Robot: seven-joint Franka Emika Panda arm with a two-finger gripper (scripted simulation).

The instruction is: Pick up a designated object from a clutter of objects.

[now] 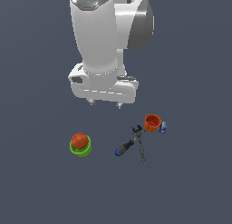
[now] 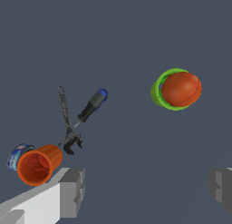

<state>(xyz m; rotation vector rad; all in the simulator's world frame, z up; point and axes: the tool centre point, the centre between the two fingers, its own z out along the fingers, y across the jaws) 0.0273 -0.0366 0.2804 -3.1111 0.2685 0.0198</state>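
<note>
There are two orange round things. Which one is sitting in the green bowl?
The solid red-orange ball sits in the green bowl. The orange cup is hollow and stands apart, beside the wrench.

The ball [image 1: 79, 140] sits in the bowl [image 1: 81, 151], well apart from the rest. In the exterior view, the cup [image 1: 152, 123] lies at the bowl's two o'clock, a tiny item [image 1: 163, 126] touching its three o'clock side. The wrench [image 1: 140, 143] lies at the cup's seven o'clock, the screwdriver [image 1: 124, 148] just beside the wrench at nine o'clock.
</note>
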